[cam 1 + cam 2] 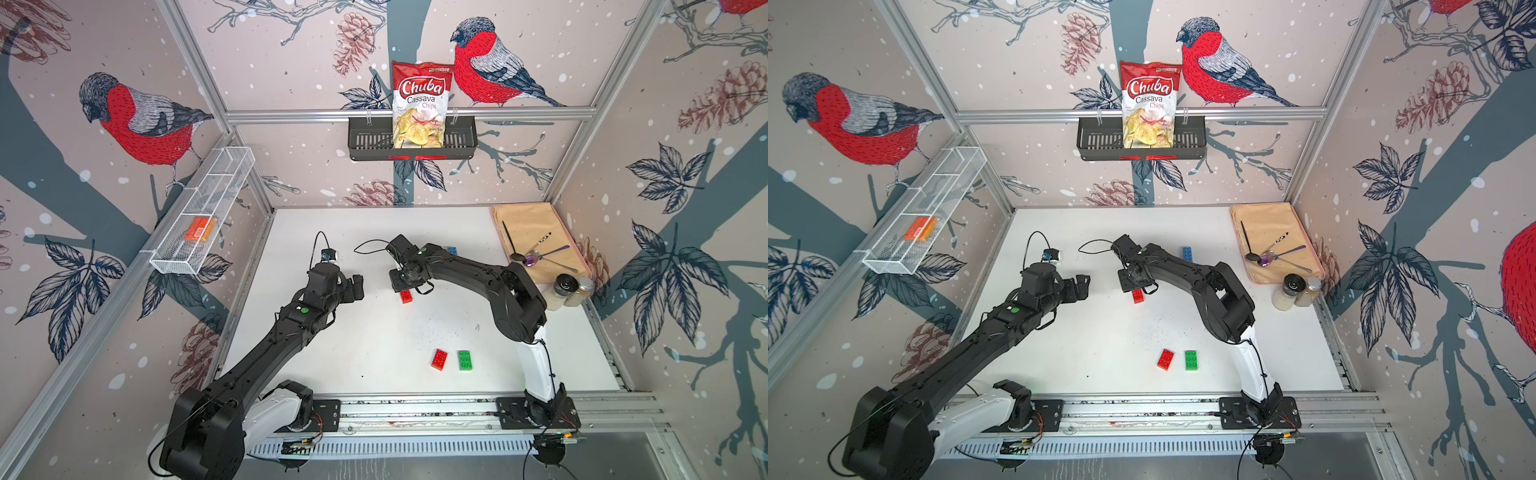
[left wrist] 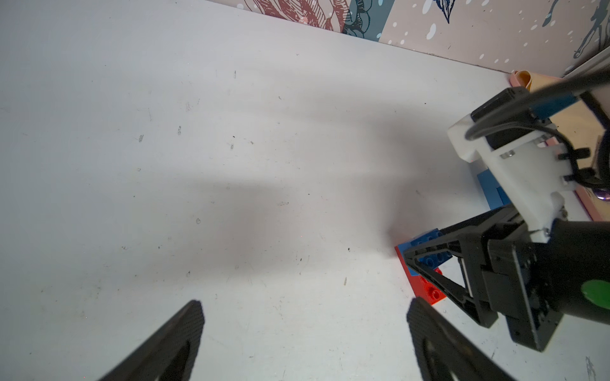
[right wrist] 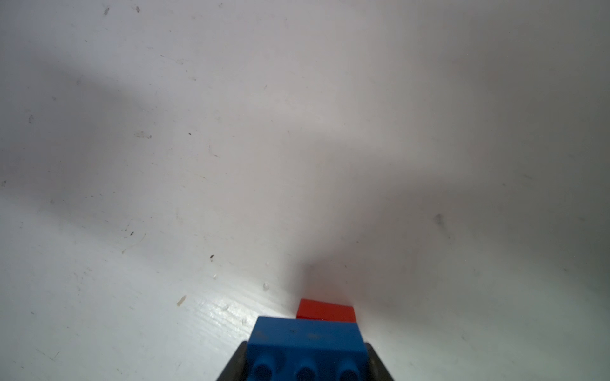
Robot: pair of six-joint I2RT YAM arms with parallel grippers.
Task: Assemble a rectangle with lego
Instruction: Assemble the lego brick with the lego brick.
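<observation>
Blue lego (image 3: 307, 333) in right claw (image 3: 307, 363) overlaps red brick (image 3: 326, 311).

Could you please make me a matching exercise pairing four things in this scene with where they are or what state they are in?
Things:
1. green brick
2. chips bag
3. spoons
4. right tool

Places or states:
A. on the tan tray
B. shut on a blue brick
C. beside a red brick
D. in the black basket

Pairs: 1-C, 2-D, 3-A, 4-B.
</observation>
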